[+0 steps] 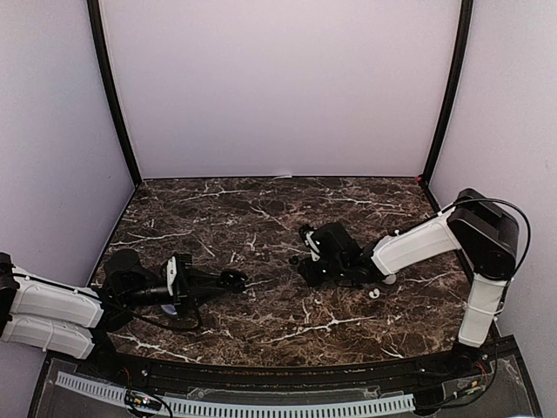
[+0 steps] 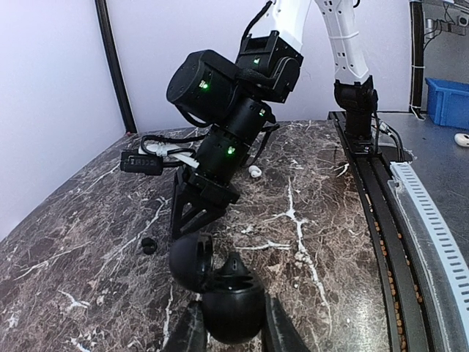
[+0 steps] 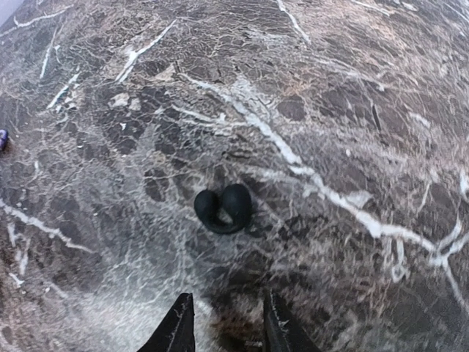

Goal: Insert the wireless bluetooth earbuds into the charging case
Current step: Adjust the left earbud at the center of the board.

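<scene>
Left claw (image 2: 231, 334) clamps the black charging case (image 2: 233, 308). Right claw (image 3: 228, 304), jaws narrowly apart and empty, hangs short of the black earbud (image 3: 223, 207) on the counter (image 3: 352, 110). Closing here would likely miss it or flick it away.

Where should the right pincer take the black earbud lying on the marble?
Probably across the two rounded lobes of the black earbud, coming straight down with the right pincer. It lies flat on the marble, lobes side by side and joined by a curved bridge, so their outer flanks give opposing faces.
</scene>
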You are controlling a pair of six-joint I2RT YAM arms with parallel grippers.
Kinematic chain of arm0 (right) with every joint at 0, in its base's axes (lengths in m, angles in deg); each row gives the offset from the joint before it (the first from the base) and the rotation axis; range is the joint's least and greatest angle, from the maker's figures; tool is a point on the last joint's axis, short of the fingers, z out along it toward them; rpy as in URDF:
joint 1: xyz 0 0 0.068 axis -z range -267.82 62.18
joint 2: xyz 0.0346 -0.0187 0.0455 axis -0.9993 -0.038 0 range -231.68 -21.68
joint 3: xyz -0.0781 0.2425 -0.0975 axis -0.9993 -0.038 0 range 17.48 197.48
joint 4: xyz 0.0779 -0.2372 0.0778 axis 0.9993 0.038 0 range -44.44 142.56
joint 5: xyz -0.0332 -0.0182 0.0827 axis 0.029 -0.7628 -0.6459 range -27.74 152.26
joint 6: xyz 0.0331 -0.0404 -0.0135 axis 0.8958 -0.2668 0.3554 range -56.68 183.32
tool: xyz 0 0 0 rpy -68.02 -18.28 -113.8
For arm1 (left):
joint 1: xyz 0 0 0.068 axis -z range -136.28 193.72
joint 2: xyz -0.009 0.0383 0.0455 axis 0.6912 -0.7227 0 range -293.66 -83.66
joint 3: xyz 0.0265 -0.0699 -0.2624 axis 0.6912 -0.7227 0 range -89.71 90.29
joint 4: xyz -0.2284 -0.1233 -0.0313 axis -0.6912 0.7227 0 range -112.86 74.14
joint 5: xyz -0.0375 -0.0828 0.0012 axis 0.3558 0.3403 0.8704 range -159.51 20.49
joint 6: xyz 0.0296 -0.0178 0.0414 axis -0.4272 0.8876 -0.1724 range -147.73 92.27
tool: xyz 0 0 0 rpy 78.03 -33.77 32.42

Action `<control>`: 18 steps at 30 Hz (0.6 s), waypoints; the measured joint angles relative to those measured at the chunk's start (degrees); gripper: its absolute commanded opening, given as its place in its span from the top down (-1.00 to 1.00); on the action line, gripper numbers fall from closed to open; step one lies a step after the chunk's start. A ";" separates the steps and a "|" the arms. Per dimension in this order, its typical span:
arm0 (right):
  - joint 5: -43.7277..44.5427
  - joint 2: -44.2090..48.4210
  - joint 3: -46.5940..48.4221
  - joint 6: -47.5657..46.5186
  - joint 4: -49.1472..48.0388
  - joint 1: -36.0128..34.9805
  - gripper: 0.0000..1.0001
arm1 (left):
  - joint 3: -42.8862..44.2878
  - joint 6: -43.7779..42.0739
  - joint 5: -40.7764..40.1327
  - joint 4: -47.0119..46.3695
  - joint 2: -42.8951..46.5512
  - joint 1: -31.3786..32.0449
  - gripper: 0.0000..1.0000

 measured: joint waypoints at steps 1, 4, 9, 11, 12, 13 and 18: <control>0.09 -0.74 0.66 -0.39 0.20 0.22 0.34 | 0.00 0.00 -0.02 0.00 0.00 0.00 1.00; 1.01 -2.91 2.69 -1.73 0.76 0.59 0.34 | 0.00 0.00 -0.35 0.24 0.09 0.00 1.00; 1.79 -4.13 4.09 -3.58 1.11 0.72 0.34 | 0.00 0.00 -0.70 0.48 0.31 0.00 1.00; 1.84 -4.33 4.37 -4.42 1.14 0.76 0.34 | 0.00 0.00 -0.81 0.55 0.31 0.00 1.00; 1.79 -4.42 4.46 -4.66 1.14 0.81 0.34 | 0.00 0.00 -0.83 0.59 0.31 0.00 1.00; 1.64 -4.55 4.59 -4.90 1.16 0.87 0.34 | 0.00 0.00 -0.83 0.63 0.31 0.00 1.00; -0.31 -4.59 4.76 -5.25 1.11 2.10 0.43 | 0.00 0.00 -0.90 1.20 0.31 0.00 1.00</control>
